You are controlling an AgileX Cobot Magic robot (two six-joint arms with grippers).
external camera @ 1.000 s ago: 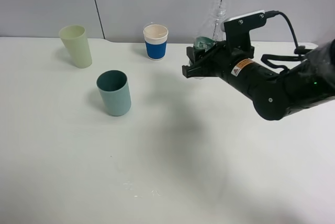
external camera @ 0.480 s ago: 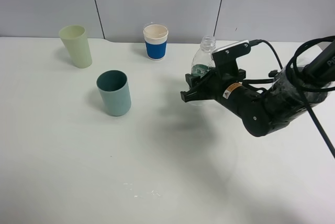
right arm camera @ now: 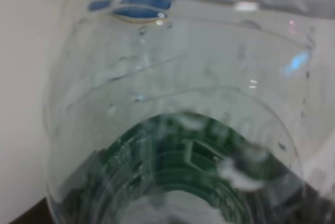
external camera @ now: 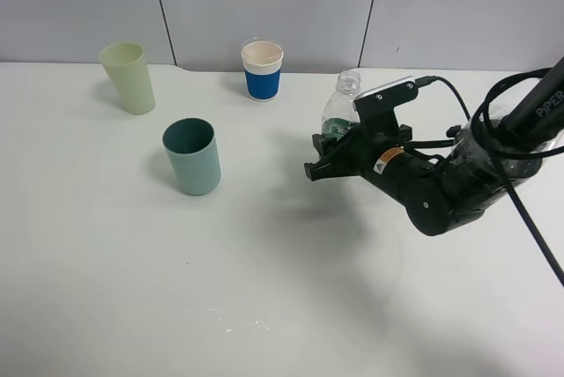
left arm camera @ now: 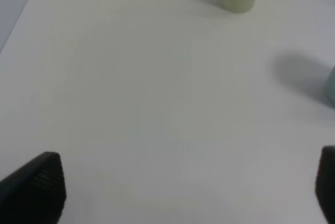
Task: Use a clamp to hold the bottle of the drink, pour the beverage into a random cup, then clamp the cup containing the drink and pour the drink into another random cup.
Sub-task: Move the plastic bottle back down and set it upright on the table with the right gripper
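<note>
The right jaws clamp the bottle (external camera: 340, 106) at its label, upright, low at the surface (external camera: 264, 289), right of the teal cup (external camera: 192, 158). The left jaws stand wide, empty. The bottle appears drained: next, release it, then clamp the teal cup.

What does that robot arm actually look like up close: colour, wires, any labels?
The right arm is glossy black with rounded joints. A white plate sits above its black end effector, a small orange warning sticker marks the wrist, and black cables loop behind. White lettering reads PIPER. The left end effector has black ribbed fingers.
</note>
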